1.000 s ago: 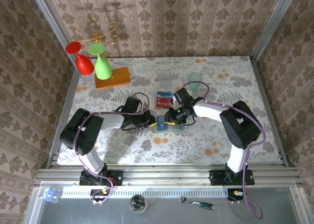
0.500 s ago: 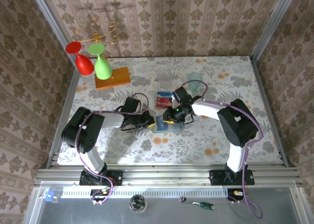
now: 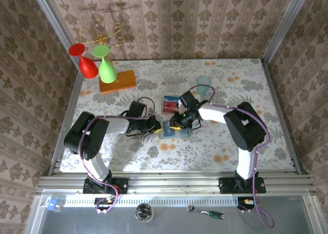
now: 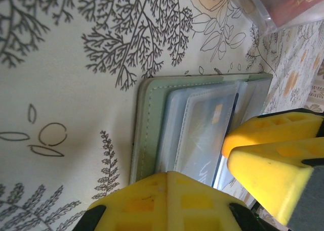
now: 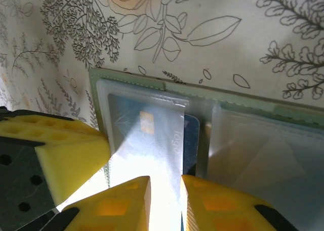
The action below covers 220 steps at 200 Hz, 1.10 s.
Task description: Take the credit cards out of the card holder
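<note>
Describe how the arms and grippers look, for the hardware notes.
The left arm and right arm have white links, bulky black joint housings and a purple cable looping alongside each. The left gripper and right gripper carry chunky yellow fingers with square recesses. The left's black mount shows hexagonal holes.

The card holder [image 3: 182,133] lies mid-table, credit cards [image 3: 169,104] behind it, a cup [image 3: 204,84] farther back right.

Pale green card holder [image 4: 147,130]; blue card [image 5: 190,140]; floral table [image 4: 76,89]; yellow jaws.
</note>
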Each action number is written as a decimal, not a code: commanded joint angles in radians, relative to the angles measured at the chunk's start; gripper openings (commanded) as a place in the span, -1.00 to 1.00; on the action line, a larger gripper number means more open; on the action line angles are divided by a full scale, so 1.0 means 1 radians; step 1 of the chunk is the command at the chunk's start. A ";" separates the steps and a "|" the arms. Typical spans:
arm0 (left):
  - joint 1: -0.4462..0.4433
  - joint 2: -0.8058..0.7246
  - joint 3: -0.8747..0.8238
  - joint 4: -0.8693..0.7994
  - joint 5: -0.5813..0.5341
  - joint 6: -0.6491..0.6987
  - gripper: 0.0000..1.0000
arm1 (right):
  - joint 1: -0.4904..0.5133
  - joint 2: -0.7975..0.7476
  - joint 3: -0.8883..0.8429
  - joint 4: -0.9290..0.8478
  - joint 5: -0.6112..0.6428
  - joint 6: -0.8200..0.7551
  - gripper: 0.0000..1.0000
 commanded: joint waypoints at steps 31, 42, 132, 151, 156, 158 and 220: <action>0.011 0.017 0.007 -0.022 0.007 0.025 -0.97 | 0.005 0.023 0.021 -0.034 0.005 -0.009 -0.51; 0.010 0.017 0.007 -0.021 0.007 0.026 -0.97 | 0.005 0.017 0.022 -0.053 0.028 -0.015 -0.51; 0.010 -0.018 0.017 -0.026 0.007 0.022 -0.98 | 0.007 -0.066 0.033 -0.115 0.096 -0.054 -0.52; 0.009 -0.034 0.035 -0.048 0.007 0.030 -0.98 | 0.005 -0.075 0.026 -0.111 0.097 -0.052 -0.51; 0.008 -0.039 0.039 -0.053 0.007 0.031 -0.98 | 0.005 -0.076 0.024 -0.108 0.096 -0.052 -0.52; 0.008 -0.041 0.041 -0.055 0.007 0.032 -0.98 | 0.005 -0.078 0.023 -0.108 0.095 -0.053 -0.51; -0.020 -0.036 0.079 -0.083 0.007 0.043 -0.98 | 0.005 -0.078 0.003 -0.084 0.086 -0.041 -0.49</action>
